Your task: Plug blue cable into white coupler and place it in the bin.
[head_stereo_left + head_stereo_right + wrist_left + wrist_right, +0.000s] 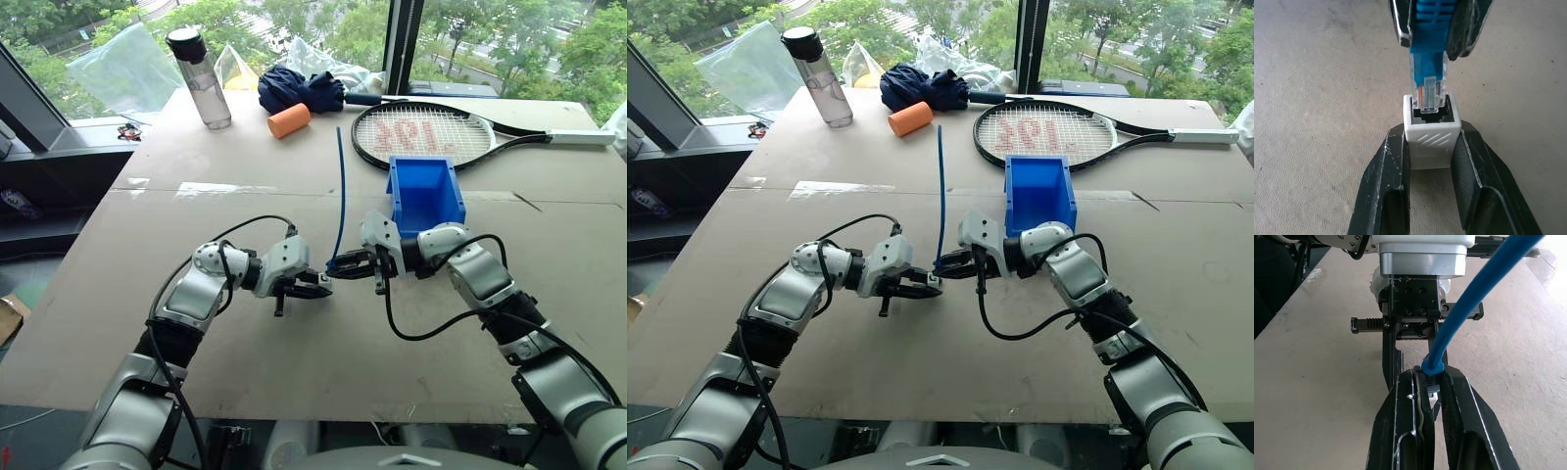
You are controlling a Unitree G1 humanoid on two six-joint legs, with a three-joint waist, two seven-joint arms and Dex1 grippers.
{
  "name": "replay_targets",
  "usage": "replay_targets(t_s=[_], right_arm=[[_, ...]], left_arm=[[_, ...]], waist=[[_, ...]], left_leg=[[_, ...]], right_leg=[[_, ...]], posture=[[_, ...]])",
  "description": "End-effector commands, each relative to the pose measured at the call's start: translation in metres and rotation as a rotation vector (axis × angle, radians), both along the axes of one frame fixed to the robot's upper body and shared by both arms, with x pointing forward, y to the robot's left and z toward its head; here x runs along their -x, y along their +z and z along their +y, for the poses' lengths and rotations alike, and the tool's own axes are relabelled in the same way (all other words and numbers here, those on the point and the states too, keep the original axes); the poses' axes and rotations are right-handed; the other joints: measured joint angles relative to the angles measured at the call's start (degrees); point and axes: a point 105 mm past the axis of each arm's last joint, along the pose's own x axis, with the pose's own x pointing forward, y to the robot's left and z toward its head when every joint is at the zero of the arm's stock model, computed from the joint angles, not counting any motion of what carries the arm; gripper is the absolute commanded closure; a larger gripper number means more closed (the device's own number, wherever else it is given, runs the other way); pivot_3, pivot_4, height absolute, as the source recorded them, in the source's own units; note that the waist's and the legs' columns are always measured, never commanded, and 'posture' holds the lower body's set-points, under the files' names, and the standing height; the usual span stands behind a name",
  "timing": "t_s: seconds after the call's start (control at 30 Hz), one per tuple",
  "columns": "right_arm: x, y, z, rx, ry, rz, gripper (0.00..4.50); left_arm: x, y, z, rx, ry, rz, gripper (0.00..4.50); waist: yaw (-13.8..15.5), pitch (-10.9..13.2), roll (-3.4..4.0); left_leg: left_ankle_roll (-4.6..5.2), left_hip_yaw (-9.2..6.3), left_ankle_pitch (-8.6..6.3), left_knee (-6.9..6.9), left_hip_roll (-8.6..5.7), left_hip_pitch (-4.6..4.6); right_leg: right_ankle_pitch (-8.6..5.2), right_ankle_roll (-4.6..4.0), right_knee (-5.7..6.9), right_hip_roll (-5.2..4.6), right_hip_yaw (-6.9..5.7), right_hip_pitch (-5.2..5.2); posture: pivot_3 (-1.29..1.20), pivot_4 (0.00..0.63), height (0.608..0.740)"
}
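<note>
Bench (294, 372): broad tan surface, carrying all items below.

Tennis racket (421, 134): lies flat at the far side, head just behind the bin.

Dark-blue folded cloth (299, 88): far edge, beside an orange cylinder (288, 120).

Water bottle (202, 78): upright, clear with dark cap, far left.

Bin (425, 191): bright blue, open-topped, nothing visible inside, near the right arm and well short of the racket handle.

Right end effector (351, 263): closed tight on the plug end of the blue cable (339, 186), whose free length rises from the grip and trails toward the far side of the bench.

Left end effector (312, 286): narrowed onto the white coupler (1431, 142), clamping its two sides, socket opening facing the plug.

Clear plug (1430, 90): in the left wrist view its tip sits just inside the socket mouth, most of its body still outside; insertion judged begun, not seated.

Risks, as judged:
- Plug enters slightly off-axis; a push could jam it against the socket rim or skew the coupler between the fingers.
- Grip sits on the boot behind the plug; the plug may flex or slide back instead of latching.
- The trailing cable may drag and pull the plug sideways.
- An unlatched joint could part on the way to the bin.
</note>
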Motion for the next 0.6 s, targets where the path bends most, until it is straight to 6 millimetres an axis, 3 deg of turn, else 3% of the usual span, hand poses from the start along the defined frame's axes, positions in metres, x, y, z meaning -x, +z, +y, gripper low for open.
replay_targets(t_s=[0.03, 0.4, 0.6], right_arm=[[-0.006, -0.013, -0.014, 0.094, -0.037, 0.002, 4.5], [0.011, -0.029, 0.005, 0.198, 0.079, -0.047, 4.5], [0.01, -0.003, 0.008, 0.074, 0.059, -0.007, 4.5]], left_arm=[[-0.001, 0.011, 0.001, 0.018, -0.027, -0.033, 3.97], [-0.001, 0.009, 0.0, 0.021, -0.025, -0.033, 3.97], [0.0, 0.008, 0.003, 0.021, -0.019, -0.029, 3.97]], waist=[[0.0, 0.0, 0.0], [-0.27, 0.01, 0.04], [-0.25, 0.02, 0.05]], left_leg=[[0.0, 0.0, 0.0, 0.0, 0.0, 0.0], [0.0, 0.03, 0.0, -0.01, 0.04, 0.04], [0.0, -0.01, 0.0, -0.01, 0.06, 0.03]], right_leg=[[0.0, 0.0, 0.0, 0.0, 0.0, 0.0], [-0.01, 0.0, 0.15, 0.06, 0.03, -0.07], [-0.01, 0.0, 0.16, 0.08, 0.01, -0.08]], posture=[[0.0, 0.15, 0.74], [0.0, 0.15, 0.74], [0.0, 0.15, 0.74]])
